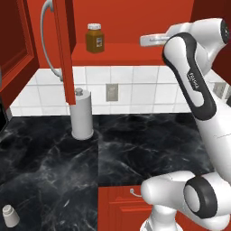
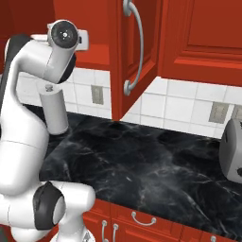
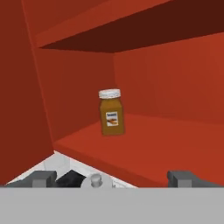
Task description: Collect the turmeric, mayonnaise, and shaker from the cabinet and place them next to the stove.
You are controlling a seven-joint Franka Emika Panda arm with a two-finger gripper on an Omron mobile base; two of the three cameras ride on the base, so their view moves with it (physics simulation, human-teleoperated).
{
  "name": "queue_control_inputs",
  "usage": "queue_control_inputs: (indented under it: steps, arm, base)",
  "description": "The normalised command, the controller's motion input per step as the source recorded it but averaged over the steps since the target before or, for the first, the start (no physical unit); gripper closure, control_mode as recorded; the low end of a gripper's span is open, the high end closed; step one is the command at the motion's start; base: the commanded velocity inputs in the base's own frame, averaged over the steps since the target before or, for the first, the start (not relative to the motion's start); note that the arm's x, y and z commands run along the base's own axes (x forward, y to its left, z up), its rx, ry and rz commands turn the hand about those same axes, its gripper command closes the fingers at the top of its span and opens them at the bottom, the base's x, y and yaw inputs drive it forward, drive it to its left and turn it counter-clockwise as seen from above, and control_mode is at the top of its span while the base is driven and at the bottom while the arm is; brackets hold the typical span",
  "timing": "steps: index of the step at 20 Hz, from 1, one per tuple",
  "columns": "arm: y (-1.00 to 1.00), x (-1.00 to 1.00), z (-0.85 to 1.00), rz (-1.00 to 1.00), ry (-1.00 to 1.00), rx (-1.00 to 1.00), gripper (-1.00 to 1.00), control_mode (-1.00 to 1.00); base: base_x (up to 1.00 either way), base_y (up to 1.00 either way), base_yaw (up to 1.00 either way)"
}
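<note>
A: Status?

B: My gripper is spread wide w/ nothing in it, up at the cabinet shelf edge. Door hangs open off to one side; paper-towel roll stands on the counter below.

A: Turmeric?

B: Turmeric upright on the shelf ahead, well apart from my fingertips, path clear. Shaker is down on the counter's near edge.

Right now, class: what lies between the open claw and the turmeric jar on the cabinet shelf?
Nothing but bare red shelf: in the hand view the claw faces the upright turmeric across an unobstructed stretch.
</note>
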Motion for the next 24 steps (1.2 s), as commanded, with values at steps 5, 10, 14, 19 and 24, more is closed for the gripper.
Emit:
queue_control_inputs:
  steps: [5, 10, 14, 19, 24]
  arm:
    - [0.01, 0.38, 0.07, 0.00, 0.00, -0.07, -1.00, -1.00]
    - [0.07, 0.32, 0.15, 0.00, -0.12, -0.07, -1.00, -1.00]
    - [0.08, 0.21, 0.11, 0.01, -0.17, -0.01, -1.00, -1.00]
    - [0.13, 0.20, 0.03, 0.01, -0.09, 0.00, -1.00, -1.00]
    - [0.32, 0.26, 0.00, 0.00, 0.00, 0.00, -1.00, -1.00]
  base:
    - [0.00, 0.00, 0.00]
    - [0.00, 0.00, 0.00]
    - [0.00, 0.00, 0.00]
    - [0.00, 0.00, 0.00]
    - [0.00, 0.00, 0.00]
